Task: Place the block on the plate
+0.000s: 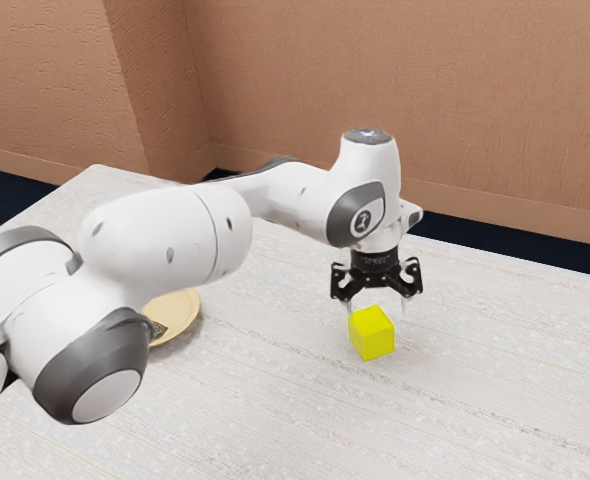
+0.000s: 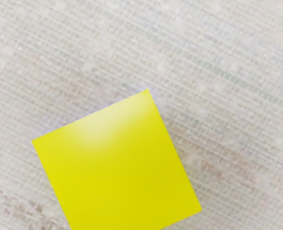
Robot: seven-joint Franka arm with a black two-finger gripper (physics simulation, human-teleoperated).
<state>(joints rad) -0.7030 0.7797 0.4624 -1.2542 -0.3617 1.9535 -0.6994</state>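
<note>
Block [image 1: 372,334], bright yellow and cube-shaped, sits on the pale, streaked table [image 1: 495,385] under the black two-fingered tool [image 1: 377,307], which is released, fingers spread. Well apart, a tan plate [image 1: 183,313] lies partly behind the white arm [image 1: 160,240].

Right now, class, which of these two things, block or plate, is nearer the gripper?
The yellow block: it is right by the gripper, while the tan plate lies farther off, partly hidden by the arm.

Free room between block [image 1: 372,333] and plate [image 1: 183,308]
</note>
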